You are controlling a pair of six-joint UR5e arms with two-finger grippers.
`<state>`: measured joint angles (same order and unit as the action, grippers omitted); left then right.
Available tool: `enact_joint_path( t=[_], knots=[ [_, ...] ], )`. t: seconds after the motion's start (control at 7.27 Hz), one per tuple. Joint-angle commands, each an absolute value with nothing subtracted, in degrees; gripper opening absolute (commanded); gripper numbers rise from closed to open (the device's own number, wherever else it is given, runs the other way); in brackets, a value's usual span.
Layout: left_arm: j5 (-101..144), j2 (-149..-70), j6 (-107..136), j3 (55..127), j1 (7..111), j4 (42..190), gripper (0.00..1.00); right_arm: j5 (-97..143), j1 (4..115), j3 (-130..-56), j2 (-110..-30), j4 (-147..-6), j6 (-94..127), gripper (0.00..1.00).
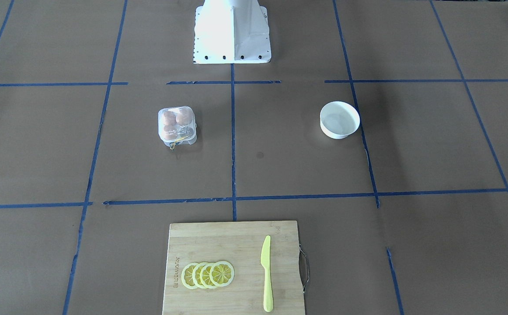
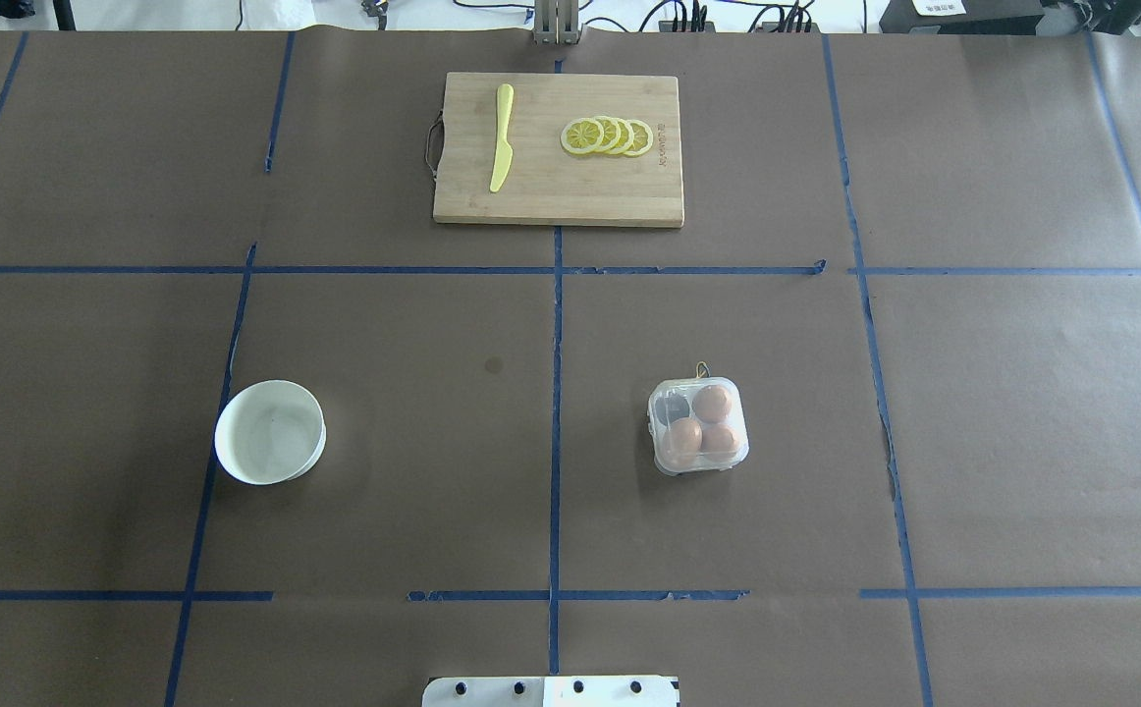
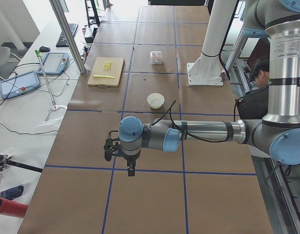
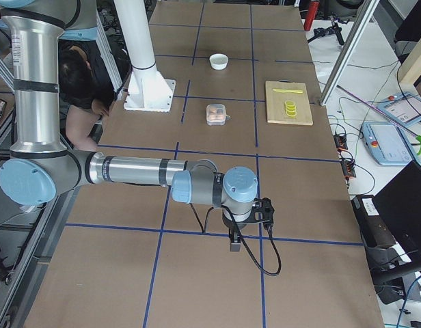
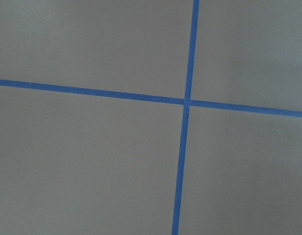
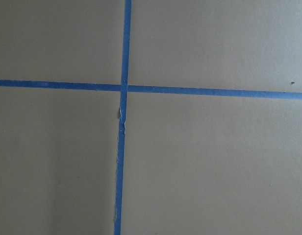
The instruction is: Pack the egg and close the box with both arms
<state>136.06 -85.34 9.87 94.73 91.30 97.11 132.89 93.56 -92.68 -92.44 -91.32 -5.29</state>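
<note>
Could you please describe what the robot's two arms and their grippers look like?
The left arm and right arm are alike: silver-grey tubes, rounded joints with pale blue caps, black bands. A thin black cable loops loosely along each forearm. The left gripper and right gripper are small and black; finer detail is too small to tell.

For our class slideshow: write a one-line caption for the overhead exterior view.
Clear box with three eggs, a white bowl and a cutting board with lemon slices and knife on the table.
</note>
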Motion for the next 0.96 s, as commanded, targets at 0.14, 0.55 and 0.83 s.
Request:
enact_joint_path(
  t=[0.14, 0.55, 0.83],
  knots=[
    [136.0, -86.2, 9.8, 94.2, 91.2, 97.1, 1.00, 132.9, 93.3, -92.4, -90.6, -91.2, -5.4, 1.00],
    [135.9, -86.6, 10.0, 94.6, 91.1, 97.1, 1.00, 132.9, 93.2, -91.4, -89.9, -91.2, -5.4, 1.00],
    [135.8, -87.3, 10.0, 94.5, 91.1, 97.0, 1.00, 132.9, 93.2, -91.5, -90.1, -91.2, -5.4, 1.00]
  ],
)
